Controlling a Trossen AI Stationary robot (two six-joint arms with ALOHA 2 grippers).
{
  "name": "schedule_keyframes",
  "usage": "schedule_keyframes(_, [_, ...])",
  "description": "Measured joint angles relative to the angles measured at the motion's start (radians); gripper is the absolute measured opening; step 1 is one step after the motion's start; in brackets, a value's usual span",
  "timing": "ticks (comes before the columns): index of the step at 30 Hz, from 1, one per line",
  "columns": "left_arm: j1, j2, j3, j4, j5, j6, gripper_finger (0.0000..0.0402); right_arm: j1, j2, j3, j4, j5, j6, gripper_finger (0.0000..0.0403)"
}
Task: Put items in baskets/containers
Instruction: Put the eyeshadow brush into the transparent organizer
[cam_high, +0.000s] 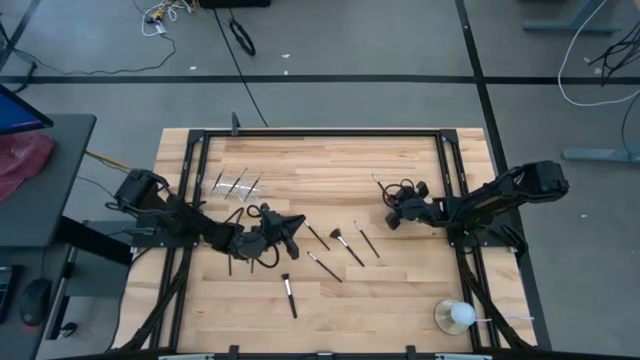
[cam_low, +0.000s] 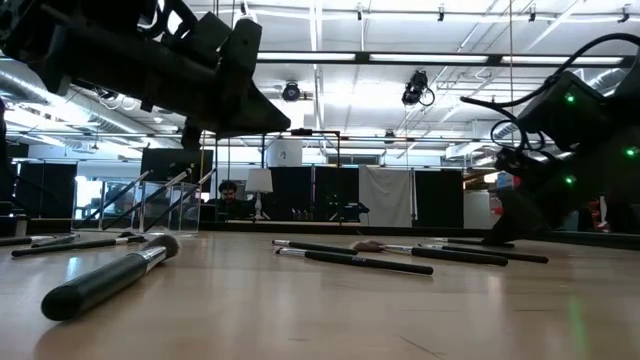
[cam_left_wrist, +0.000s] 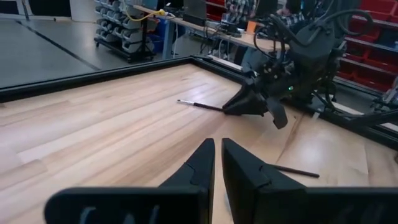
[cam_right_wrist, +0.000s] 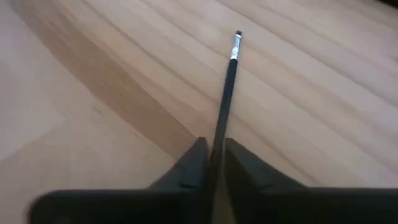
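Right wrist view first: right gripper closing on a thin makeup brush, handle between the fingertips, silver ferrule pointing away over the wooden table. Farther off, seen from above: left gripper pinched together, holding nothing, hovering near loose brushes mid-table. Beyond, at the back left, clear brush holder with a few brushes inside.

The brush being pinched has its handle end hidden between the jaws.
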Motion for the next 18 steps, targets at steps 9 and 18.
schedule_keyframes(9, [0.000,0.000,0.000,0.004,0.153,0.062,0.0032,0.016,0.005,-0.012,0.051,0.009,-0.082,0.0007])
schedule_keyframes(18, [0.043,0.004,0.000,0.008,0.432,0.073,0.0040,0.163,0.008,-0.015,0.374,0.001,-0.114,0.0003])
